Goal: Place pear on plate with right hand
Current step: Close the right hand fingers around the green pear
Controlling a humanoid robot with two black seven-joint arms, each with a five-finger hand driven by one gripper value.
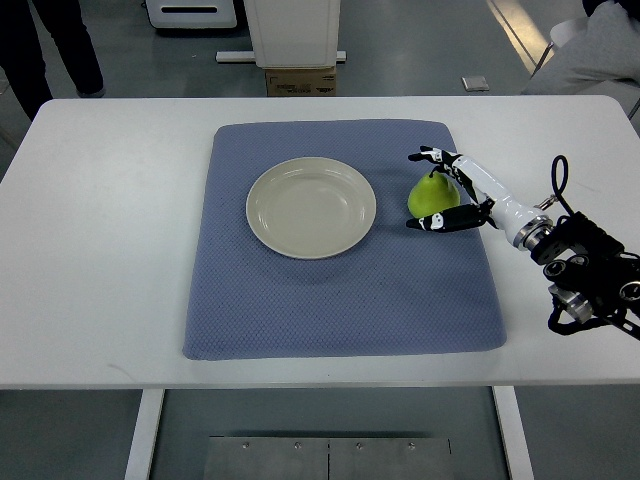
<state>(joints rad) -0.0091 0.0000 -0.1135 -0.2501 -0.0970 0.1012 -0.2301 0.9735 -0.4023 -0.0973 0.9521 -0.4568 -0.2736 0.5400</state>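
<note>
A green pear stands upright on the blue mat, just right of the cream plate, which is bare. My right hand comes in from the right edge and brackets the pear. Its fingers reach past the pear's far side, and its thumb lies along the near side. The fingers are spread, with a small gap showing at the pear's top, so the hand is open around the fruit. The pear rests on the mat. My left arm does not show.
The mat lies on a white table. A cardboard box and a white machine base stand on the floor beyond the far edge. A person's legs show at the top left, and another person sits at the top right.
</note>
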